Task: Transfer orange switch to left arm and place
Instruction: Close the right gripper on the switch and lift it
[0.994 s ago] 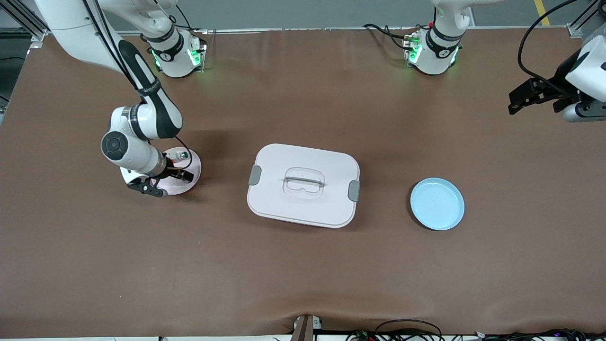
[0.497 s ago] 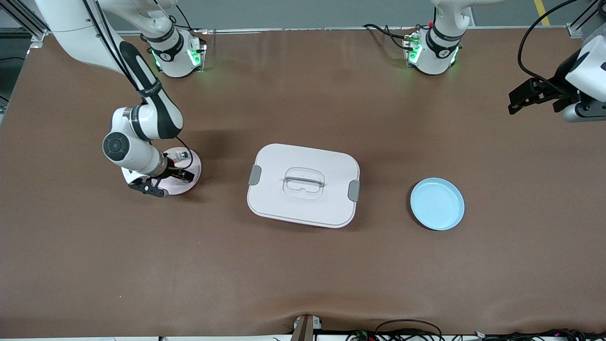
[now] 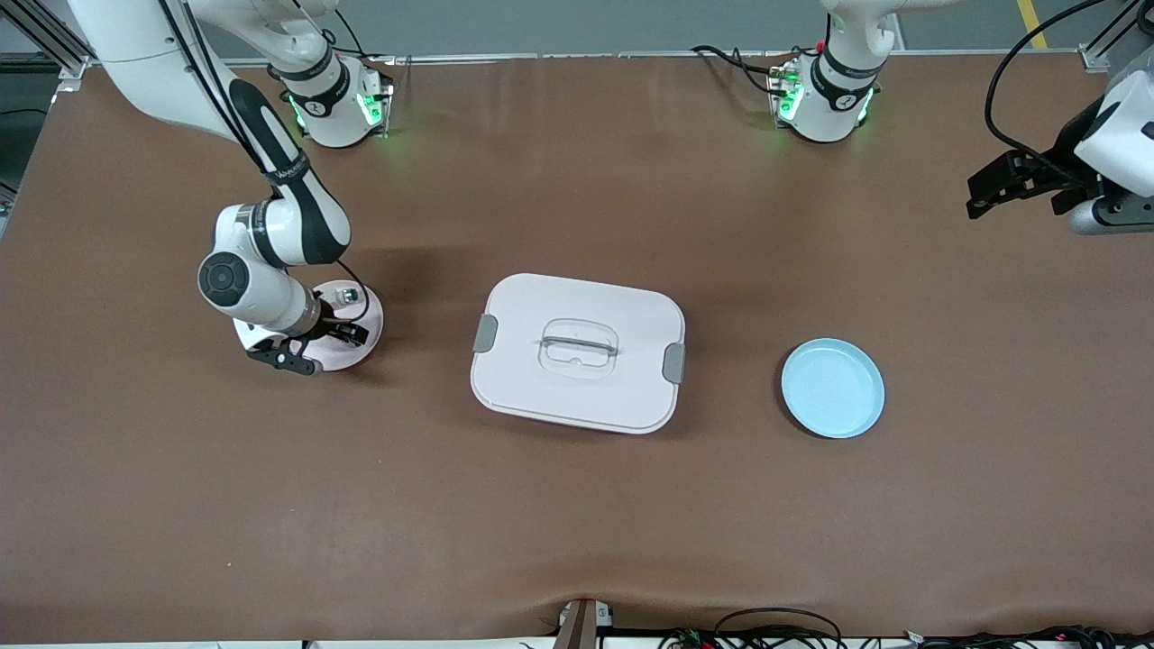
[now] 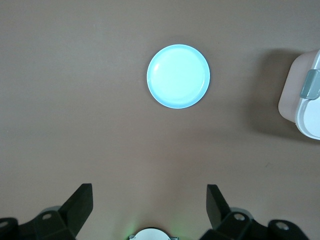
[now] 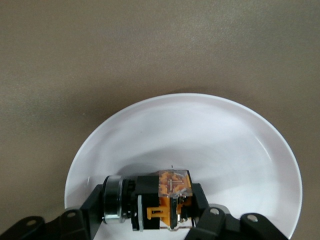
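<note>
The orange switch (image 5: 161,201), a small black block with orange parts and a round metal end, lies on a pale plate (image 5: 200,135) toward the right arm's end of the table. My right gripper (image 5: 149,204) is down on that plate (image 3: 368,315) and shut on the switch, one finger at each end. In the front view the right gripper (image 3: 315,347) hides the switch. The white box (image 3: 523,361) with grey latches stands mid-table. My left gripper (image 3: 992,185) waits open and empty, up over the left arm's end of the table (image 4: 148,205).
A whitish switch with a green tip (image 3: 345,294) lies on the same pale plate, farther from the front camera than my right gripper. A light blue plate (image 3: 832,388) (image 4: 178,76) sits between the box (image 4: 305,95) and the left arm's end.
My right gripper's fingers have closed on the orange switch on the pale plate. The left arm has stayed where it was.
</note>
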Robot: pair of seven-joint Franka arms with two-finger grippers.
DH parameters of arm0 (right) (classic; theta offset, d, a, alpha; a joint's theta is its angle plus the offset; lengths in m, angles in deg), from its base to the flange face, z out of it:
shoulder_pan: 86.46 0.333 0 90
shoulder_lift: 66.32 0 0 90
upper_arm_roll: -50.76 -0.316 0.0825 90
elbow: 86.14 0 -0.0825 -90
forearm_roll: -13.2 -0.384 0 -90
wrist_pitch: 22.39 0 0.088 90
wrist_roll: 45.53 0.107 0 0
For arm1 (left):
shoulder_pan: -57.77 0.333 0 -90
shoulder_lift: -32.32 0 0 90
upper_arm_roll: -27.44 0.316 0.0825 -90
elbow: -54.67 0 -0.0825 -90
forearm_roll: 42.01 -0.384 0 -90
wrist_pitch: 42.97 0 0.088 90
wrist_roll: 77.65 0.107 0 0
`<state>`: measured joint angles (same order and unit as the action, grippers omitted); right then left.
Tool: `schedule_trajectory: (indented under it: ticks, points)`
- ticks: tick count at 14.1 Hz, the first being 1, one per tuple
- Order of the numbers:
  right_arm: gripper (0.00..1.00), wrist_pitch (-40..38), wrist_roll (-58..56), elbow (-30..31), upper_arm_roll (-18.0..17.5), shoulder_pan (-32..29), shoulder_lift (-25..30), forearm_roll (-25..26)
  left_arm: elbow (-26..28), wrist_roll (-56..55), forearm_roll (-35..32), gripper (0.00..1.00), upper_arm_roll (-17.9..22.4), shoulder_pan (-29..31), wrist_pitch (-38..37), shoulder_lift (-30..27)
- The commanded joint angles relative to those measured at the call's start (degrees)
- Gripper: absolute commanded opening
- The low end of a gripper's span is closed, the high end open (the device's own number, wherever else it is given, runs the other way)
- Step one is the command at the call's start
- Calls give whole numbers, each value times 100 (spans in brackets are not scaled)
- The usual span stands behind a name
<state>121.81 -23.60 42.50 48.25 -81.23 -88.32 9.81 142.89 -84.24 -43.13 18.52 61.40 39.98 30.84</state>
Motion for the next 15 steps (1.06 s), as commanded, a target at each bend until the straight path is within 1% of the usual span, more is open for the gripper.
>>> schedule_trajectory:
  ticks: [1,3,5,6,8,9,10,12,15]
  points:
    - [0,-32,249,-5,-39,-22,2,-57,-85,35,24,100,-22,6,-95,17]
    - [0,-224,294,-58,-56,-65,46,-57,-85,52,24,100,-22,6,-95,17]
    - [0,-837,347,-259,-65,-57,177,-153,-85,70,33,100,-22,15,-95,8]
    - [0,-1284,356,-460,-65,-48,265,-337,-85,70,33,100,-22,15,-95,-1]
    - [0,-2426,391,-1144,-57,-39,328,-776,-85,87,33,100,-22,24,-95,-1]
    - [0,-2927,504,-1513,-57,-39,319,-926,-85,87,24,100,-13,32,-95,-1]
    - [0,-3307,671,-1821,-57,-39,293,-962,-85,87,33,100,-13,32,-95,-1]
    - [0,-3783,1214,-2236,-83,57,284,-1076,-85,87,33,100,-22,32,-95,-1]
    - [0,-4267,2005,-2816,-101,381,275,-1524,-76,70,33,100,-22,24,-95,-1]
